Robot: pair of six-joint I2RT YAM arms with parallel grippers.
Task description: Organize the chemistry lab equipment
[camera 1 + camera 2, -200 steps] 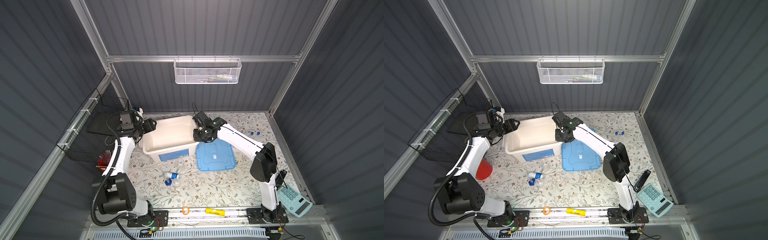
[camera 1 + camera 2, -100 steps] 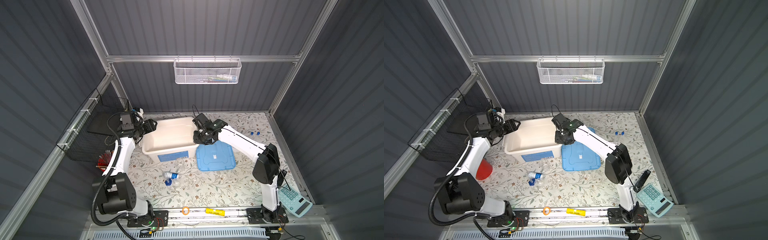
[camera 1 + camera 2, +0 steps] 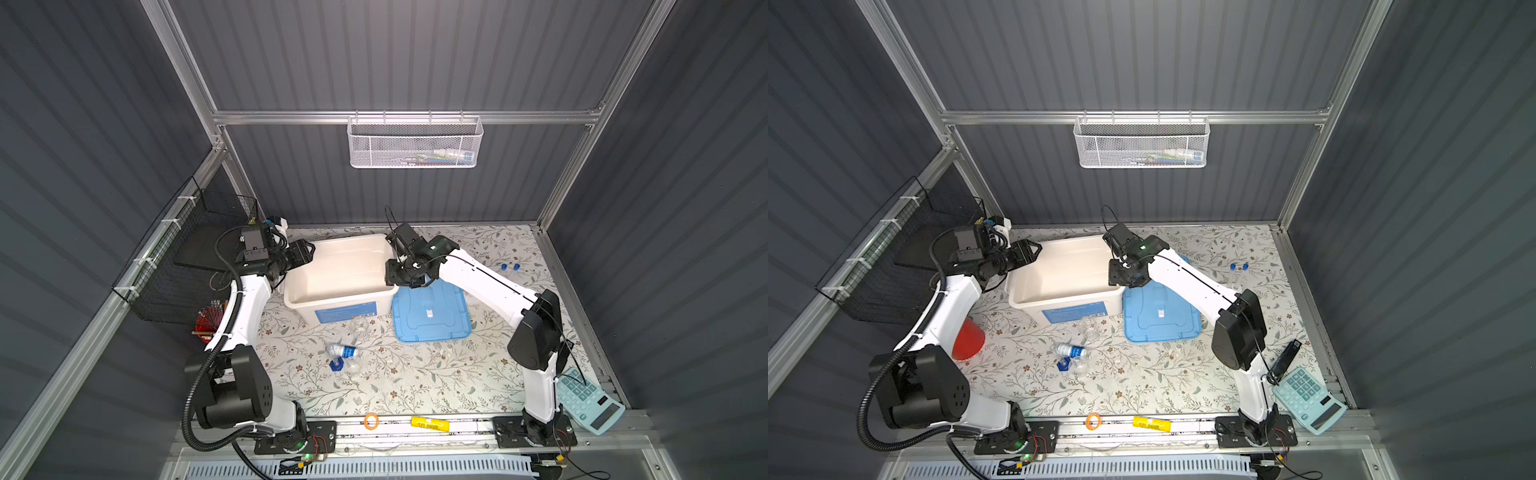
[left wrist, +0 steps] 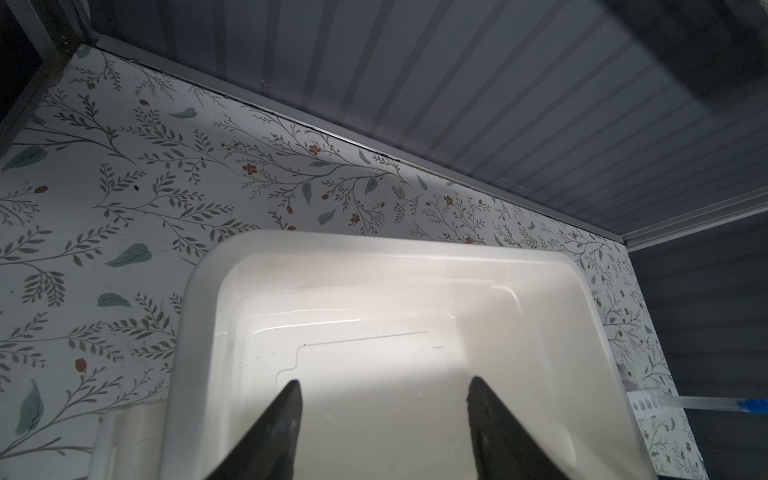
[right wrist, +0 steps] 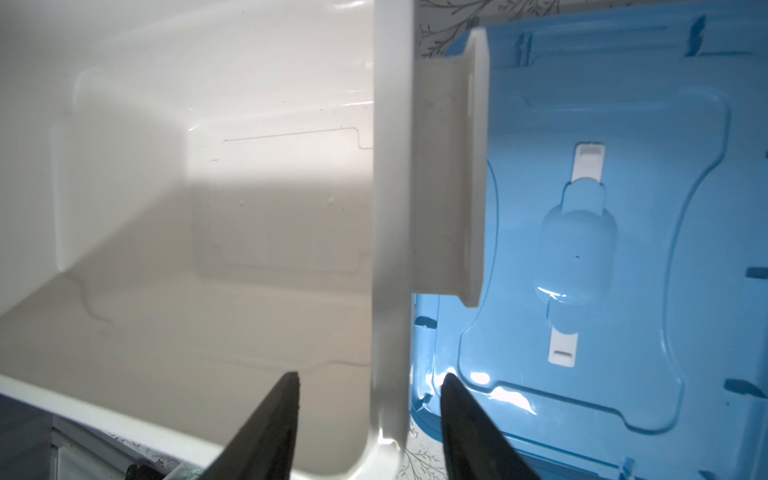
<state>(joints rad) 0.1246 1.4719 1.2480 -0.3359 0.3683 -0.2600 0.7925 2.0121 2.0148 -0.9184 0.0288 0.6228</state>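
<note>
The white bin stands at the back left of the table with nothing inside it, and its blue lid lies flat to its right. My right gripper is open, its fingers straddling the bin's right rim without pressing it; it also shows in both top views. My left gripper hangs open and holds nothing over the bin's left end. In front of the bin lie clear vessels, a white blue-labelled bottle and a blue hexagonal base. Blue-capped pieces lie at the right.
A red cup of sticks stands by the left arm under a black wire basket. The pale blue calculator lies at the front right. An orange ring and a yellow piece rest on the front rail. A white mesh basket hangs on the back wall.
My right gripper's jaws have spread from nearly shut to open at the bin's right rim, and it has shifted slightly toward the front. The left arm has not moved.
</note>
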